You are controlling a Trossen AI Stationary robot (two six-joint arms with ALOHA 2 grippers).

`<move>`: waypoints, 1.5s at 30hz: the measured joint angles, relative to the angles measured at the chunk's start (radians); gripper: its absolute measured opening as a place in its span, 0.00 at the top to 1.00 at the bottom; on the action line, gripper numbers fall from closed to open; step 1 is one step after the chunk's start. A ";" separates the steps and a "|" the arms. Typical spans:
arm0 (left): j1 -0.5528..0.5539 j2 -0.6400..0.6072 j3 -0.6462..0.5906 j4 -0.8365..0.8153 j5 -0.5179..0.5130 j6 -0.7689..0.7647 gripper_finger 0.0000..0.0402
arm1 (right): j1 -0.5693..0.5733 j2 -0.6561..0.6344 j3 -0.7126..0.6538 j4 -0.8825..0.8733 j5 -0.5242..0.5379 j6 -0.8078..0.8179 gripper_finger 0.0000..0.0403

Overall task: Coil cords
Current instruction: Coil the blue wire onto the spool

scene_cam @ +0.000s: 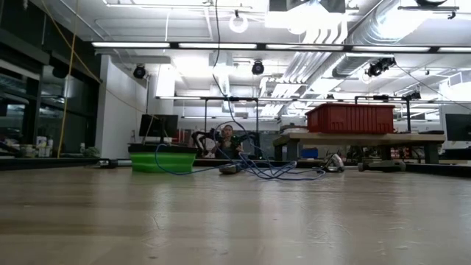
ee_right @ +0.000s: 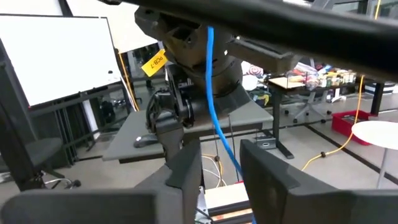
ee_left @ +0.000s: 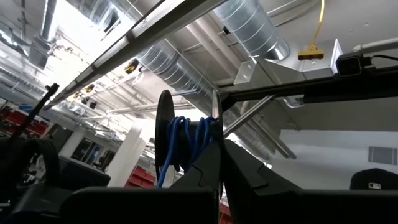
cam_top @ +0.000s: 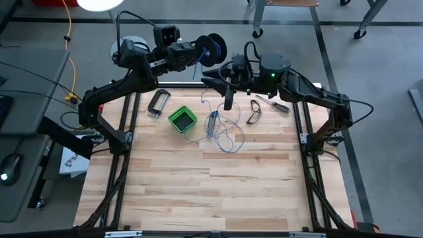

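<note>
A robotics lab / industrial workshop. Overhead: exposed silver round ventilation ducts (ee_left: 249, 28), strip lights, bare ceiling w/ pipes. Beyond the pale wooden plank table (cam_top: 211, 192): a grey workbench (scene_cam: 357, 138) carrying a red plastic crate (scene_cam: 358, 118), monitors, a big whiteboard (ee_right: 56, 53), desks on castors, a yellow cable (cam_top: 69, 39) across the concrete floor.

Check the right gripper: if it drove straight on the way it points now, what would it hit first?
Likely the blue wire, which runs through the gap ahead of the right gripper. Behind it sits the left arm's wrist, with the spool in the left gripper. Depth is unclear.
</note>
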 joint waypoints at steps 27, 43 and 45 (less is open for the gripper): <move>0.023 -0.003 0.000 -0.004 0.005 0.104 1.00 | 0.009 0.019 0.000 0.012 -0.028 0.082 0.99; 0.194 -0.160 0.000 -0.723 0.091 0.153 1.00 | 0.074 -0.158 0.000 -0.241 0.016 0.033 1.00; 0.178 -0.173 0.000 -0.844 0.103 0.166 1.00 | 0.071 -0.170 0.000 -0.240 0.017 0.016 1.00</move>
